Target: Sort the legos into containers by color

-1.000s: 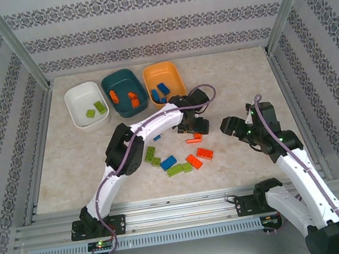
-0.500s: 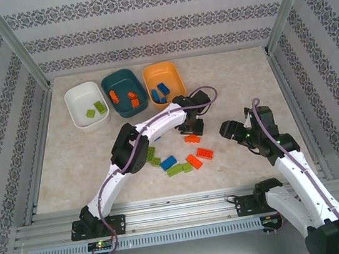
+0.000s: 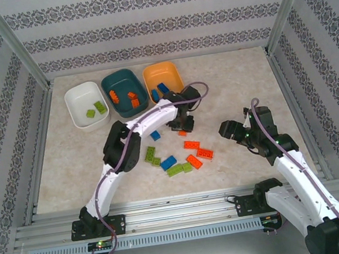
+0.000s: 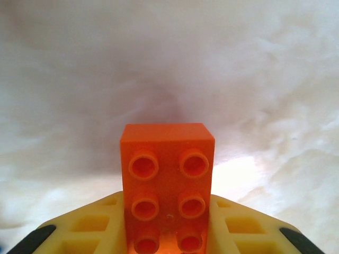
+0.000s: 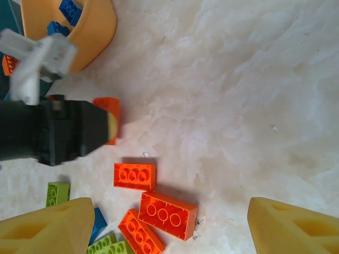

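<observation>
**As the left gripper clamps one orange brick, the right one hangs wide**

Where the left wrist view looks down its own fingers, an orange brick (image 4: 168, 185) stands between the two yellow pads, pinched on both long sides. It is a glossy two-stud-wide block; three rows of hollow round studs face the camera, and its far end juts out past the fingertips over the pale marbled table (image 4: 265, 79). From the right wrist, the same brick pokes out of the tip of the left gripper (image 3: 182, 130), whose jaws are closed on it.

Just to the near side of that gripper lie the loose bricks (image 3: 186, 156): three orange ones closest to it, then lime green and blue ones further towards its arm's base. Beyond the gripper, on its far side, sit the three tubs in a row. The orange tub (image 3: 161, 65) is nearest to it and has blue bricks in it, the teal tub (image 3: 121, 72) holds orange bricks, and the white tub (image 3: 82, 87) holds green ones.

Well apart on the brick's other side, the right gripper (image 3: 225, 129) hovers with its yellow fingers spread wide and nothing between them.
</observation>
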